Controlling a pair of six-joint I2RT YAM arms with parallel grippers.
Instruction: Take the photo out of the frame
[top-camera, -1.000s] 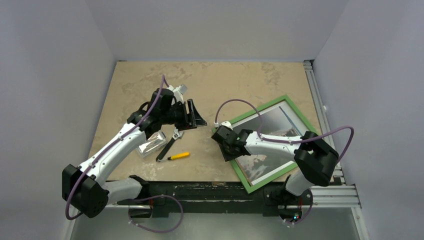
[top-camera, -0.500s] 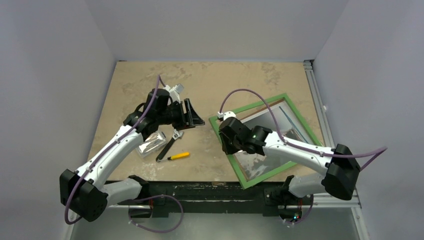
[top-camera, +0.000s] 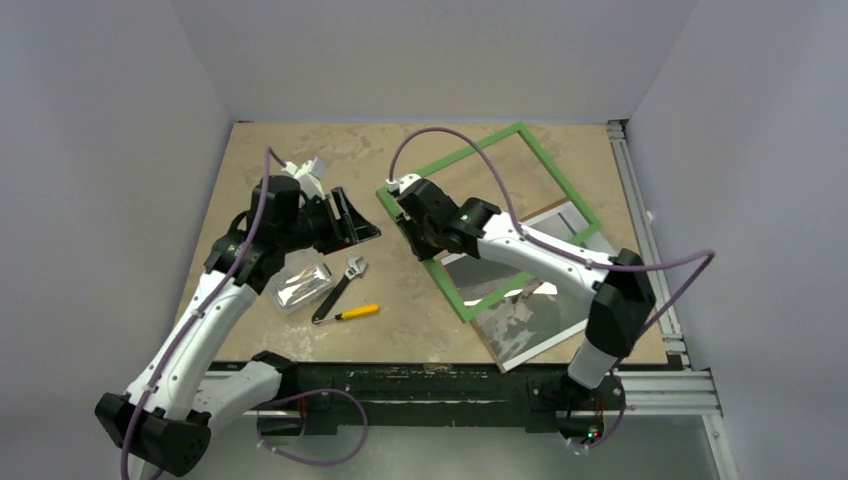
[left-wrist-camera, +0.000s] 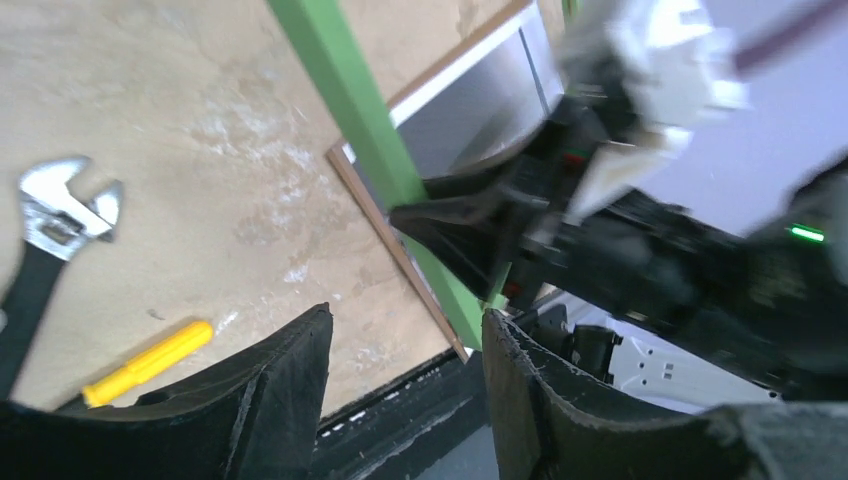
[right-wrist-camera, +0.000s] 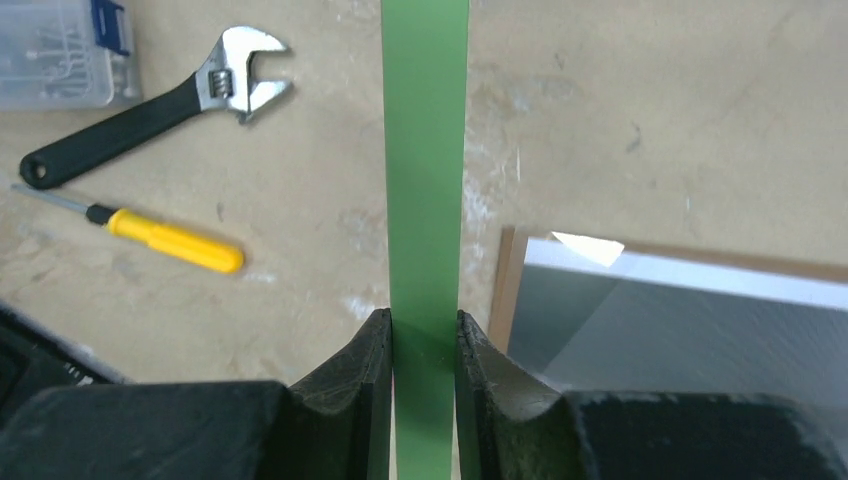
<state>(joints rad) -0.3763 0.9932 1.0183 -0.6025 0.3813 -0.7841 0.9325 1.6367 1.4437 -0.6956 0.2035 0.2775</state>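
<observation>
Right gripper (right-wrist-camera: 423, 345) pinches one thin rail of the raised frame (top-camera: 520, 130), left gripper (left-wrist-camera: 405, 345) is spread and empty, and the photo (top-camera: 525, 318) lies on its backing board (right-wrist-camera: 508, 285) underneath, so a slipping or swinging rail likely scrapes it.

The frame (right-wrist-camera: 425, 150) is plain bright green. The photo (top-camera: 528, 322) has grey, black and white patches inside a thin white border, and the board (right-wrist-camera: 505, 290) under it shows a brown edge. The worktop (top-camera: 270, 160) is beige, marbled with paler and darker blotches. The wrench (right-wrist-camera: 150, 105) has a black handle and a silver head. The screwdriver (right-wrist-camera: 175, 243) has a yellow handle. The box (right-wrist-camera: 60, 50) is clear with a blue catch. The left end effector (left-wrist-camera: 405, 335) and right end effector (right-wrist-camera: 424, 320) are black. The left arm (top-camera: 215, 310) and right arm (top-camera: 545, 260) are white with black joints, and the cables (top-camera: 440, 132) are purple. A green light (top-camera: 466, 213) glows on the right arm.
</observation>
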